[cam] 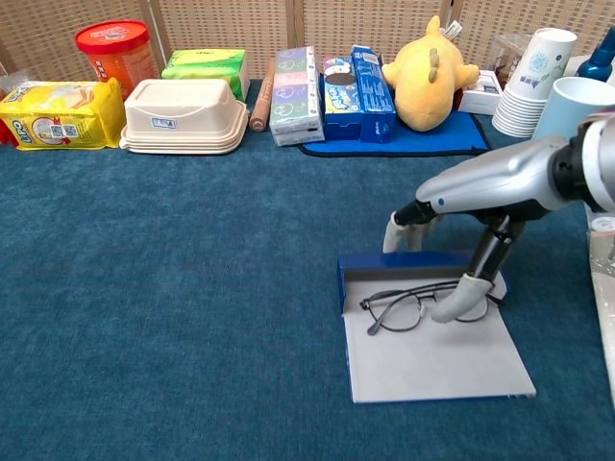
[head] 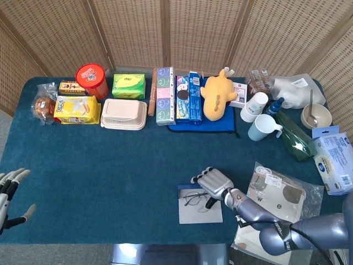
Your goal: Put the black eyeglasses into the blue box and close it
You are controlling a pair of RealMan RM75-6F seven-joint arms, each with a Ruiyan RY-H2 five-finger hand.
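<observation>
The blue box [cam: 384, 267] lies open near the table's front, its pale lid [cam: 432, 360] flat toward me. The black eyeglasses [cam: 404, 309] lie inside, temples folded. My right hand [cam: 452, 197] grips the box's back wall: its fingers [cam: 404, 230] hook behind the blue wall and its thumb tip [cam: 459, 303] presses down on the glasses. In the head view the box [head: 199, 212], glasses [head: 194, 197] and right hand [head: 212, 181] sit right of centre near the front edge. My left hand [head: 10, 190] hangs at the far left off the table, fingers spread, holding nothing.
A row of goods lines the back: red canister [head: 91, 79], white lunchbox [head: 124, 114], snack boxes [head: 165, 95], yellow plush [head: 216, 94] on a blue mat. Cups [head: 262, 128] and a clear plastic bag [head: 278, 190] lie to the right of the box.
</observation>
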